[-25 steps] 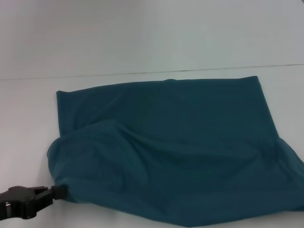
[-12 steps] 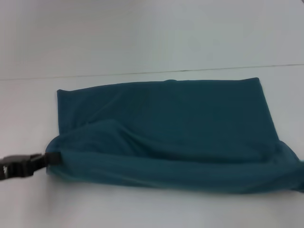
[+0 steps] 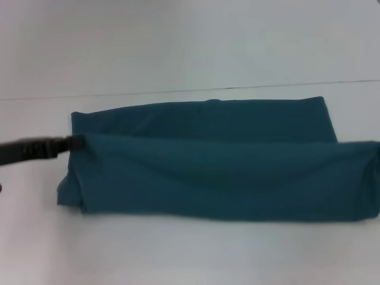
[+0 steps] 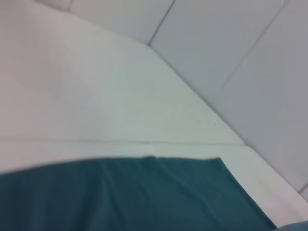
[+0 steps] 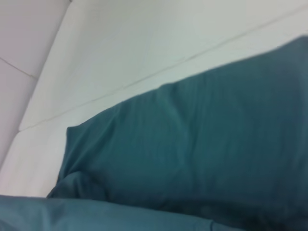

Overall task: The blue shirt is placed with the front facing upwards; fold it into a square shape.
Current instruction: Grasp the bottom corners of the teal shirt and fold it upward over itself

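Blue shirt (image 3: pixel 219 178), teal, folded lengthwise, near layer doubled over

A plain dark teal-blue shirt (image 3: pixel 219 172), with no print or pattern showing on its visible folds, lies across a pale white table (image 3: pixel 178 255). The left gripper (image 3: pixel 71 143) at the cloth's edge is black. Behind, the wall (image 3: pixel 178 41) is a flat light grey, crossed by thin dark seams.

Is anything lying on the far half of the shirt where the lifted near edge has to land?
Nothing visible. The left tool holds the blue shirt at its left corner; the far strip is bare.
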You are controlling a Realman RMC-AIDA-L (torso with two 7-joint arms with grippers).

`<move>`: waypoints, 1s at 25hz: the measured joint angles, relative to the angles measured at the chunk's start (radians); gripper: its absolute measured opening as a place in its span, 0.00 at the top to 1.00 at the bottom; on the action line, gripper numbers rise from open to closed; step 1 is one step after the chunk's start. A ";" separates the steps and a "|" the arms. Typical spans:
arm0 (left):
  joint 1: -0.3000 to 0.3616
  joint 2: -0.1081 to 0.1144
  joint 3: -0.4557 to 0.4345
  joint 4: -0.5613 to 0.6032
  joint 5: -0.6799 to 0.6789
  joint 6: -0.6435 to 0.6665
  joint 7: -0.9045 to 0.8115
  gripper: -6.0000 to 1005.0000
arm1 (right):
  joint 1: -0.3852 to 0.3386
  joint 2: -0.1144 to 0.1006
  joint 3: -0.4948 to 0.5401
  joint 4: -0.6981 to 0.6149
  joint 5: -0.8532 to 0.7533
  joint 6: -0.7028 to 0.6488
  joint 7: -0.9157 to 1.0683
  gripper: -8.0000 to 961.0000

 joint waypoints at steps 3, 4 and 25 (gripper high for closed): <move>-0.031 0.008 0.002 -0.005 0.003 -0.054 0.001 0.88 | 0.040 -0.013 -0.021 0.001 -0.014 0.037 0.017 0.87; -0.040 0.009 0.003 -0.005 0.003 -0.072 0.003 0.87 | 0.050 -0.016 -0.025 0.001 -0.014 0.045 0.023 0.87; -0.180 0.037 0.118 -0.103 0.007 -0.422 0.010 0.86 | 0.149 -0.023 -0.121 0.006 -0.018 0.284 0.083 0.86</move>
